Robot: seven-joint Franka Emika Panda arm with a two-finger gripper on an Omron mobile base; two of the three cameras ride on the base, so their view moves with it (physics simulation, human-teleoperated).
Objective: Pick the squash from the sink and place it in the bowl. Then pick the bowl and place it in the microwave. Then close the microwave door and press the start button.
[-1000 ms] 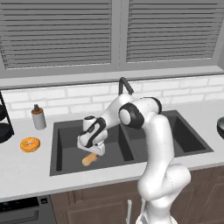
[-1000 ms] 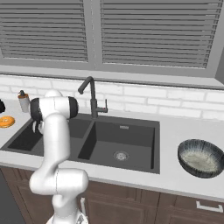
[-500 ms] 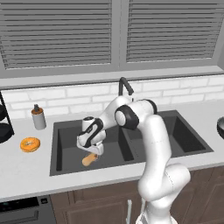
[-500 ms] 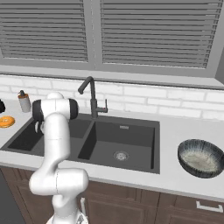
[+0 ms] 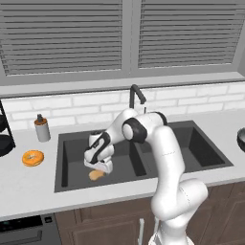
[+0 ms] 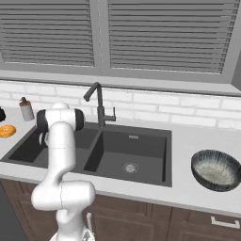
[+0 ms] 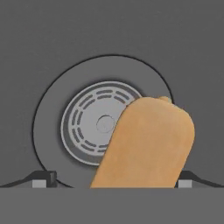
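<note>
The tan-orange squash [image 5: 96, 175] lies on the floor of the left basin of the dark sink [image 5: 67, 158], partly over the round steel drain [image 7: 94, 122]. My gripper [image 5: 98, 167] hangs straight down just above it, open. In the hand view the squash [image 7: 148, 144] sits between the two fingertips [image 7: 43, 178], which stand wide apart on either side and do not touch it. The dark patterned bowl [image 6: 216, 169] stands on the counter right of the sink, and its edge shows at the far right [image 5: 241, 139]. The microwave is out of view.
A tall dark faucet [image 5: 136, 95] rises behind the divider between the basins. On the counter left of the sink lie an orange donut [image 5: 33, 157] and a small bottle [image 5: 42, 128]. The right basin [image 6: 132, 160] holds nothing but its drain.
The hand has sunk slightly lower into the left basin toward the squash. Its jaws stay wide open, and the squash has not moved.
</note>
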